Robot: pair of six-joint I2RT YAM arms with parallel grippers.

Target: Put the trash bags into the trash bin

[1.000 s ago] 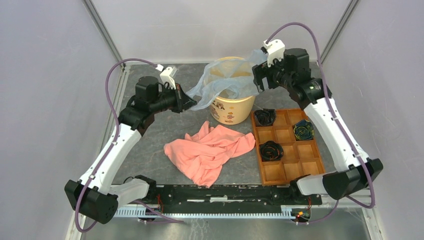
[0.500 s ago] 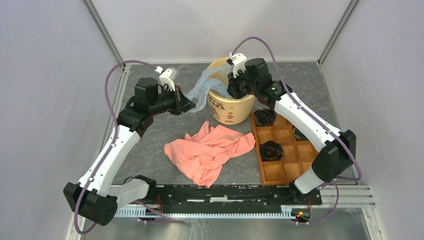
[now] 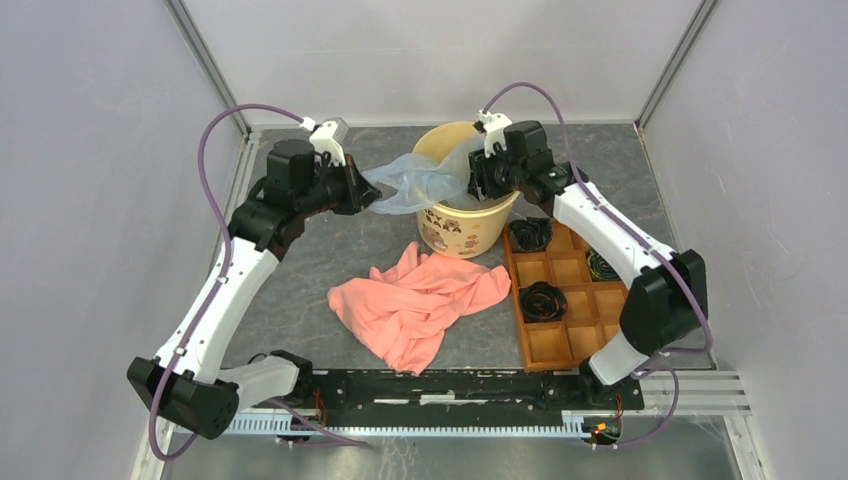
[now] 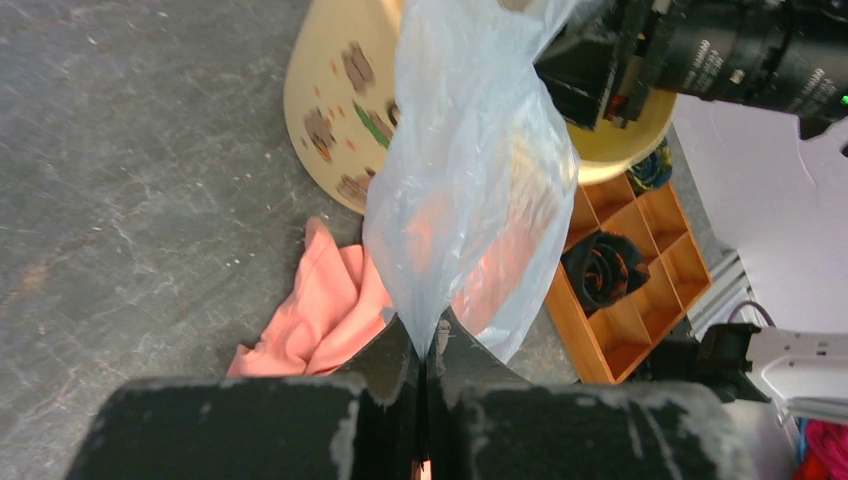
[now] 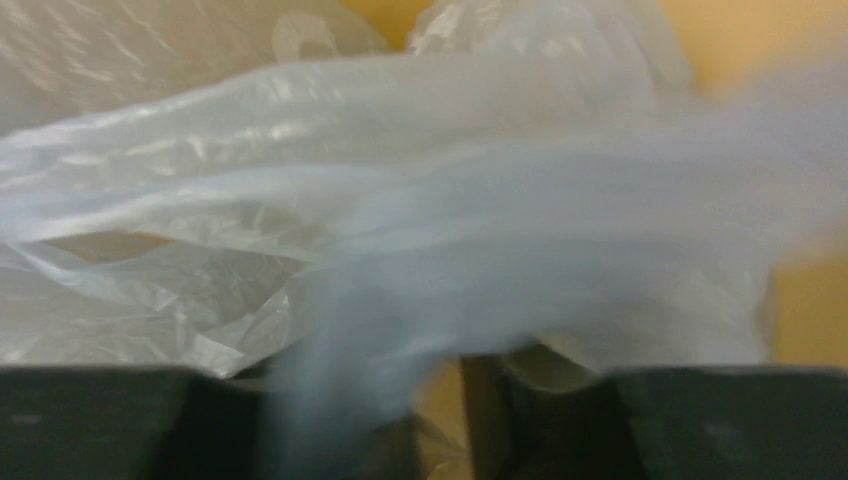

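Tabletop (image 3: 330,240) from above: a translucent pale-blue plastic trash bag (image 3: 415,183) spans from the left gripper (image 3: 368,195), beside the round yellow-tan plastic trash bin (image 3: 465,225), to the right gripper (image 3: 478,180) at its rim. Open grey surface lies left. Left wrist: fingers pinch the bag's edge above a crumpled pink cloth (image 4: 320,310). Right wrist: blurred film hides whether its jaws grip.

trash bag (image 3: 410,185) pale blue, translucent | trash bin (image 3: 460,228) yellow-tan, cartoon pictures | cloth (image 3: 420,300) pink
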